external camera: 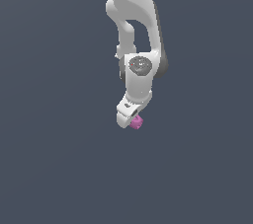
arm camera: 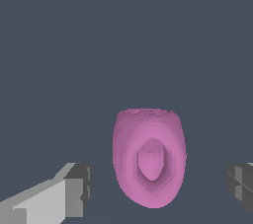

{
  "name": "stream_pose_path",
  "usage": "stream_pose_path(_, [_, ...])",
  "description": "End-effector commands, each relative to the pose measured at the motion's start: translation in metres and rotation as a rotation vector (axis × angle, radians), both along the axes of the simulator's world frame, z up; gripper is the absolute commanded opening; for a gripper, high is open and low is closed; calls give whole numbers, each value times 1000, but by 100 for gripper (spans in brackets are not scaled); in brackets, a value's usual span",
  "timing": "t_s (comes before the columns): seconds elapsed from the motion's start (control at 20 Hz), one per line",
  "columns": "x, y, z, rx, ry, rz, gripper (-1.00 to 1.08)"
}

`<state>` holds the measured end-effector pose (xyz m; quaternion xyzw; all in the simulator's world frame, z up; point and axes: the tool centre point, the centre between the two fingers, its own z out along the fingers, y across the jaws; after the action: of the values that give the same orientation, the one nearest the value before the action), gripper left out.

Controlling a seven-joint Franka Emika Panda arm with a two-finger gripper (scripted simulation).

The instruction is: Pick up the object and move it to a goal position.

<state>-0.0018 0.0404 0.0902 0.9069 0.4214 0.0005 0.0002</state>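
Magenta-pink fills the middle of my wrist view: one object (arm camera: 149,156), a rounded lump with a hollow in the face turned toward me. It sits between my two fingers. One finger, white with a grey pad (arm camera: 78,188), stands clear of one flank of the lump; the other grey pad (arm camera: 241,186) shows only at the frame's edge, farther off on the opposite flank. Neither pad touches the lump, so my gripper (arm camera: 158,188) is spread wide, holding nothing.

Seen from the exterior view, my gripper (external camera: 129,118) hangs at the end of my one white arm (external camera: 138,35), tilted, with the object (external camera: 136,122) peeking out at its tip on the exterior view's right. Whether the lump rests on the ground there I cannot tell.

Beyond that lies only the flat slate-grey ground (external camera: 49,168), unbroken on every side, with no edge, wall or container in view.
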Motion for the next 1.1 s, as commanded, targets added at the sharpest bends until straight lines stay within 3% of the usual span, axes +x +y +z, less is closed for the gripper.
stream_pose_path(0.0, [-1, 0, -8, 0, 1, 1, 100])
stream_pose_path(0.55, [0, 0, -45, 0, 1, 5, 100])
stream_pose_path(0.6, [0, 0, -45, 0, 1, 5, -100])
stream_pose_path(1.05, [0, 0, -45, 0, 1, 5, -100])
